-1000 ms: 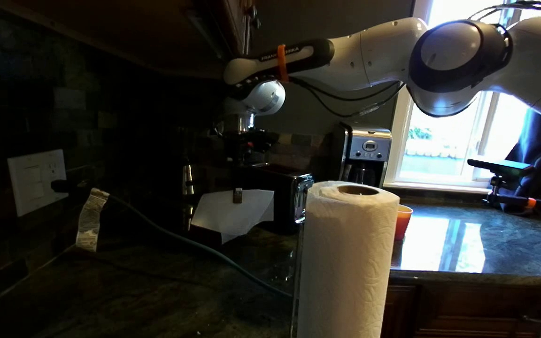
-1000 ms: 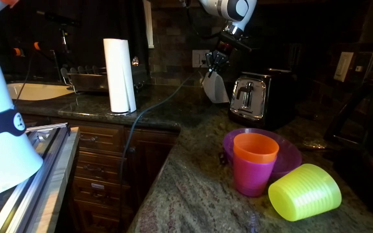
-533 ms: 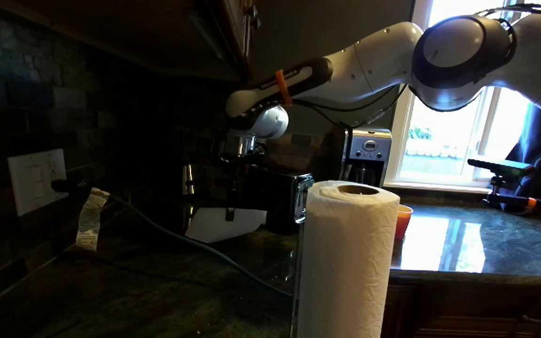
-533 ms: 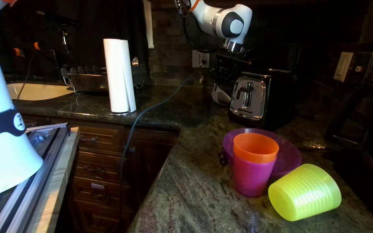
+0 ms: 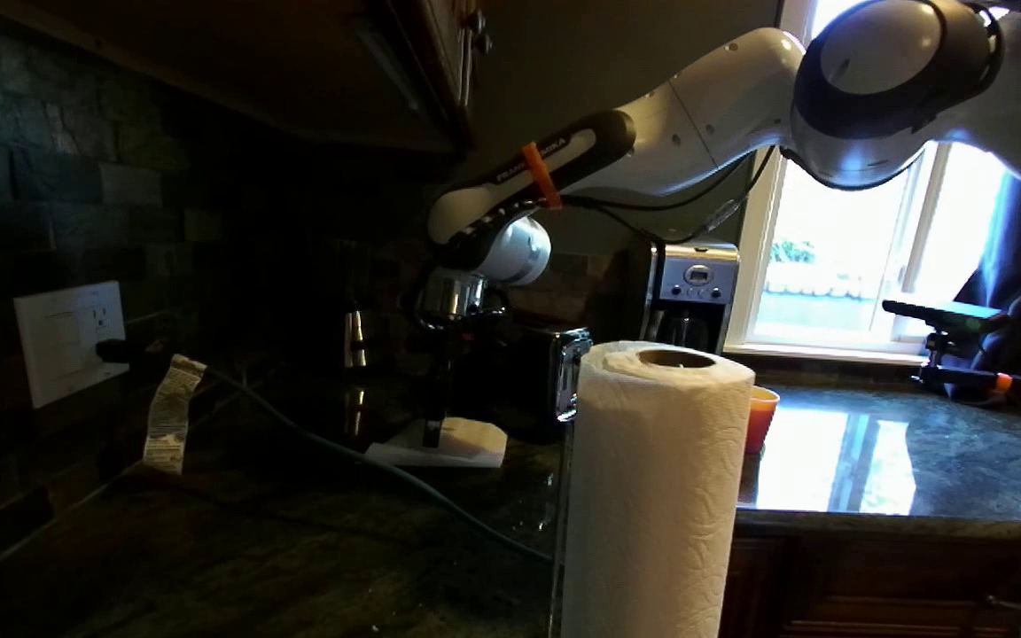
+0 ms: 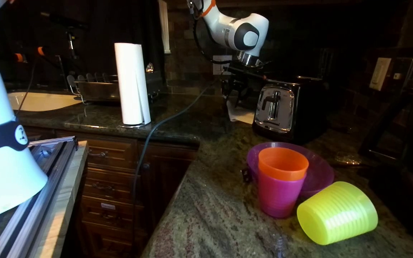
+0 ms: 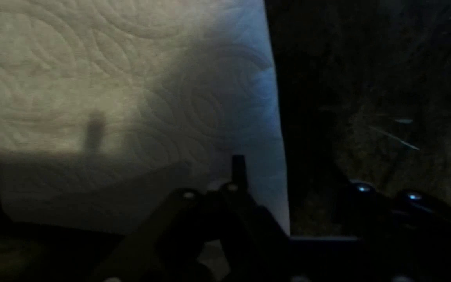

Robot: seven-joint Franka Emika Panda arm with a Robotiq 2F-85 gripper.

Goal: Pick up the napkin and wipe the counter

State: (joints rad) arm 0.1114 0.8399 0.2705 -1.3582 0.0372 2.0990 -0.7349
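The white, rectangular, embossed paper napkin [image 7: 139, 105] lay nearly flat on the dark, glossy, speckled stone counter [image 6: 206, 208]. From the pattern pressed in it, you could expect thin kitchen paper: very light, soft, with almost no stiffness of its own, easy to tear if it became wet, and quick to slide on the polished stone. The black two-finger gripper [image 5: 433, 432] was low at the sheet, and its fingers [image 7: 239, 168] stood apart, at a middle width, with nothing held between them that you could see. In the wrist view one finger was over the paper, near its right edge, and the other was past this edge, over the stone; whether the first one touched the paper, you could not tell. Closing there would probably give you only a thin strip of the edge, and the rest would trail behind. The better hold for you was likely further inward, with both fingers above the middle, so that a gentle pinch made a small pad to wipe with. Close to the napkin stood a black, chrome-fronted toaster [image 6: 289, 109], so you had less room on that side, and a thin grey-green cord [image 6: 169, 119] ran near, where the loose paper could catch.
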